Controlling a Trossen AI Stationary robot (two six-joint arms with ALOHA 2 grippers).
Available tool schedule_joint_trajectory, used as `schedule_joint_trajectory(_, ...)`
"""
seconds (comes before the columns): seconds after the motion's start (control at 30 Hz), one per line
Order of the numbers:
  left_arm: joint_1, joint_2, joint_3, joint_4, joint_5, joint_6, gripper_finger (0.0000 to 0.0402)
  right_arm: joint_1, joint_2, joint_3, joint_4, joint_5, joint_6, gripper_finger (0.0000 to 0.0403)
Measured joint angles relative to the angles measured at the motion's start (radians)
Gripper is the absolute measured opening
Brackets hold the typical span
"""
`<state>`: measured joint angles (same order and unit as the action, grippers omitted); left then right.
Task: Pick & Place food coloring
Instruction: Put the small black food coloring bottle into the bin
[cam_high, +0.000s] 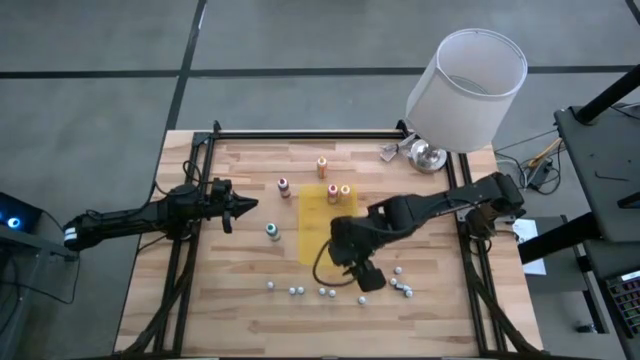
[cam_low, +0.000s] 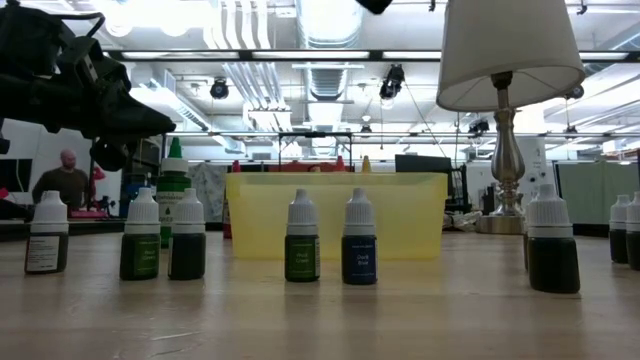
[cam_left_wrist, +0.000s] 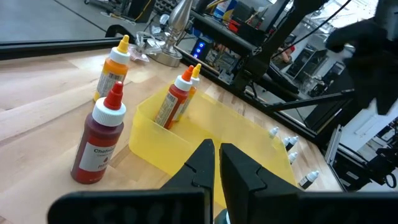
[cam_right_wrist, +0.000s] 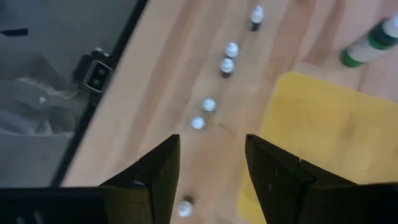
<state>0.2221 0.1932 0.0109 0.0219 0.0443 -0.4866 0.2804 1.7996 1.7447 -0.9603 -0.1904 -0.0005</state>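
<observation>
high view: right tool (cam_high: 368, 281) hovers open above small dropper bottles (cam_high: 322, 292).

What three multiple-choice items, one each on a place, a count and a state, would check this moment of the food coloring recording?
1. Where does the green bottle stand relative to the yellow tray?
A) inside it
B) outside it, on the left arm's side
C) lying on its rim

2. How many tall bottles stand inside the tray?
A) none
B) five
C) two

3. How is the right gripper?
A) open and empty
B) shut on a bottle
C) out of every view

Answers:
1 B: the high view shows it upright on bare wood beside the tray.
2 C: the high view and the left wrist view both show a pair at one end of the tray.
3 A: the right wrist view shows its fingers spread with nothing between them.
</observation>
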Motion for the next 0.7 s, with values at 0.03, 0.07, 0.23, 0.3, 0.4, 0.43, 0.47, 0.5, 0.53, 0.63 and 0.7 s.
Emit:
schedule_joint_trajectory(0.03,0.000,0.000,0.000,0.000,0.000,0.000,0.0000,0.010,0.000,0.000,0.005,0.000,0.018,0.0173)
schedule_joint_trajectory(0.07,0.000,0.000,0.000,0.000,0.000,0.000,0.0000,0.018,0.000,0.000,0.010,-0.001,0.035,0.0173)
schedule_joint_trajectory(0.23,0.000,0.000,0.000,0.000,0.000,0.000,0.0000,0.047,0.011,-0.002,0.015,0.010,0.078,0.0173)
schedule_joint_trajectory(0.3,0.000,0.000,0.000,0.000,0.000,0.000,0.0000,0.064,0.011,-0.004,0.016,0.011,0.076,0.0173)
schedule_joint_trajectory(0.4,0.000,0.000,0.000,0.000,0.000,0.000,0.0000,0.090,0.009,-0.008,0.017,0.008,0.078,0.0173)
schedule_joint_trajectory(0.43,0.000,0.000,0.000,0.000,0.000,0.000,0.0000,0.097,0.009,-0.010,0.016,0.006,0.086,0.0173)
schedule_joint_trajectory(0.47,0.000,0.000,0.000,0.000,0.000,0.000,0.0000,0.104,0.009,-0.011,0.016,0.007,0.099,0.0173)
schedule_joint_trajectory(0.5,0.000,0.000,0.000,0.000,0.000,0.000,0.0000,0.112,0.009,-0.012,0.016,0.007,0.105,0.0173)
schedule_joint_trajectory(0.53,0.000,0.000,0.000,0.000,0.000,0.000,0.0000,0.120,0.007,-0.012,0.015,0.009,0.110,0.0173)
schedule_joint_trajectory(0.63,0.000,0.000,0.000,0.000,0.000,0.000,0.0000,0.149,0.000,-0.015,0.017,0.010,0.111,0.0173)
schedule_joint_trajectory(0.7,0.000,0.000,0.000,0.000,0.000,0.000,0.0000,0.171,-0.006,-0.019,0.018,0.008,0.111,0.0173)
